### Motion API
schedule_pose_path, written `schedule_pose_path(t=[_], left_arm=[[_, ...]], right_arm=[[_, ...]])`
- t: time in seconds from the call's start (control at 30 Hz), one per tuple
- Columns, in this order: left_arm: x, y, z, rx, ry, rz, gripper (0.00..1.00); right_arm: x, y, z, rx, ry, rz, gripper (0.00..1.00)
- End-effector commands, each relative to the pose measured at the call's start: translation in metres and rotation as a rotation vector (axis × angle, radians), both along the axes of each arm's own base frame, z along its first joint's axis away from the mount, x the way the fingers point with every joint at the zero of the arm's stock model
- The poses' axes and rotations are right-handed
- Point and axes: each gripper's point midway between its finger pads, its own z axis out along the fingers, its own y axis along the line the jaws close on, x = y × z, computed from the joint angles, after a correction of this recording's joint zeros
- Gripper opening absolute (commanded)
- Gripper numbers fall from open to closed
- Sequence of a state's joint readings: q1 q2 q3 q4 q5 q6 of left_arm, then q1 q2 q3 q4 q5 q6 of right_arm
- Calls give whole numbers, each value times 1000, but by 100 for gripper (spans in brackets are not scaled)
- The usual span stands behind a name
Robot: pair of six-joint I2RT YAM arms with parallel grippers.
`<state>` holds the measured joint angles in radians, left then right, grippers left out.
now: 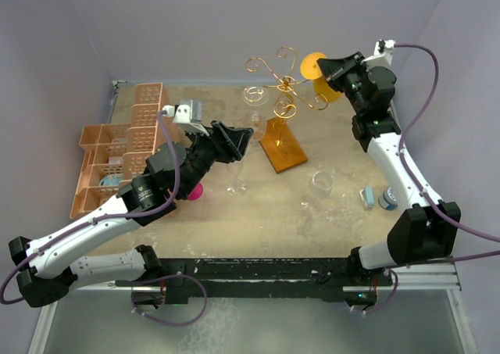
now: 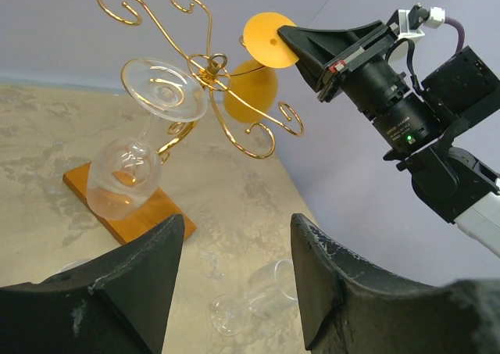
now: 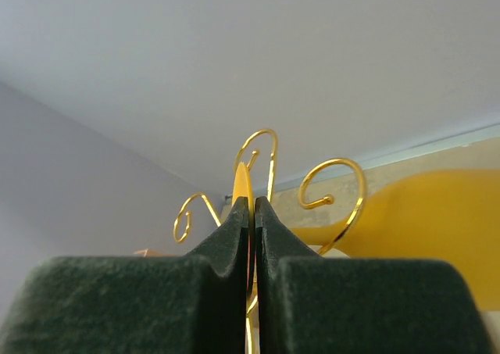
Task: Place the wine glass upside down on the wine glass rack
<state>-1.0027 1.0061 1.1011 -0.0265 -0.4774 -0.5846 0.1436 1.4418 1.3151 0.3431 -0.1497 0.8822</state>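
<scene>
While pinched by its foot, the wine glass (image 2: pixel 254 92) looks solid yellow.

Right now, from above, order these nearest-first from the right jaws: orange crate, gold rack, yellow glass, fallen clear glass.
1. yellow wine glass, held
2. wine glass rack, just left
3. fallen clear glass, front
4. orange crate, far left

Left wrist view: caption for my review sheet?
Right hand pinches a yellow wine glass by its foot beside the gold rack, where a clear glass hangs bowl-down.
</scene>
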Motion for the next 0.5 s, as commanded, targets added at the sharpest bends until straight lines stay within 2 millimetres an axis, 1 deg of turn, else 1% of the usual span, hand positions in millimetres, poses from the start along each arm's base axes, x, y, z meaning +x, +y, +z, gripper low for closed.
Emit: schedule_pose_path(t=[0.0, 0.1, 0.3, 0.47], left_arm=[[-5, 9, 24, -65, -29, 10, 54], [-4, 9, 24, -65, -28, 13, 54], [-3, 9, 23, -63, -24, 15, 54], [-3, 9, 22, -59, -24, 19, 54]], right_arm=[[-7, -24, 39, 68, -104, -126, 0], [-4, -28, 44, 69, -122, -147, 0], [7, -25, 54, 45, -154, -140, 0], [20, -18, 53, -7, -162, -110, 0]])
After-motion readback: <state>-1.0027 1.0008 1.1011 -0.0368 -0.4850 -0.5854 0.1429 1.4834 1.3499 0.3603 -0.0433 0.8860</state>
